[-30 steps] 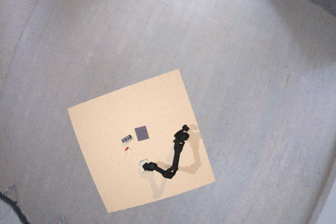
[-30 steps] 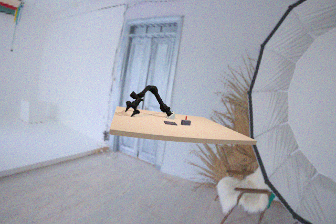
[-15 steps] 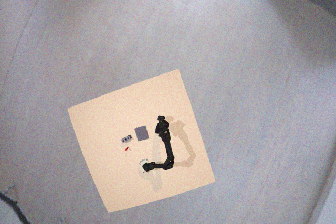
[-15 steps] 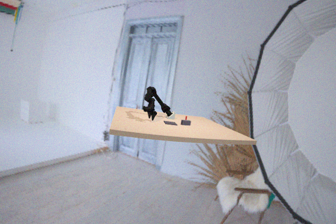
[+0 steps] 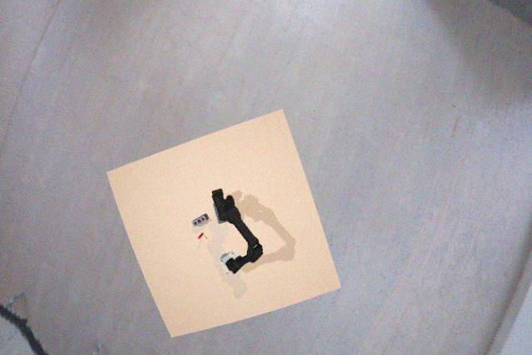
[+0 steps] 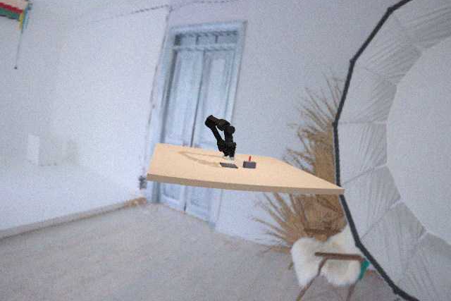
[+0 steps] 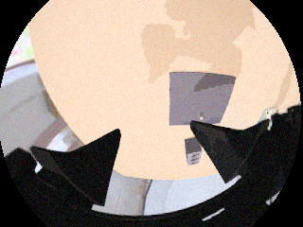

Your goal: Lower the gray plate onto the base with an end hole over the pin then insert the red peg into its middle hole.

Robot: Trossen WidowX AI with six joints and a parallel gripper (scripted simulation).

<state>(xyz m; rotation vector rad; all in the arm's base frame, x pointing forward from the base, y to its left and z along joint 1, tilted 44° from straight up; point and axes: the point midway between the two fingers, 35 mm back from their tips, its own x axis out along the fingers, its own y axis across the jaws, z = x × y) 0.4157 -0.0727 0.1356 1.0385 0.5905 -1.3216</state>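
Observation:
The gray plate (image 5: 199, 219) (image 6: 249, 164) (image 7: 192, 153), a small block with a row of three holes, rests on the table beside the base. The flat gray square base (image 5: 218, 217) (image 6: 228, 165) (image 7: 182, 96) is partly hidden by the arm in the top view. Its small pin (image 7: 201, 115) shows near one edge in the wrist view. The red peg (image 5: 200, 235) (image 6: 249, 158) is upright near the plate and apart from it; it is not seen in the wrist view. My gripper (image 7: 156, 129) is open and empty, high above the table, with the right finger's tip appearing just below the base.
The light wooden table (image 5: 184, 170) (image 6: 291, 177) (image 7: 104, 61) carries everything. The arm's pale mount (image 5: 225, 258) stands on it, on the same side of the base as the peg in the top view. The arm's shadow falls over part of the table and a corner of the base.

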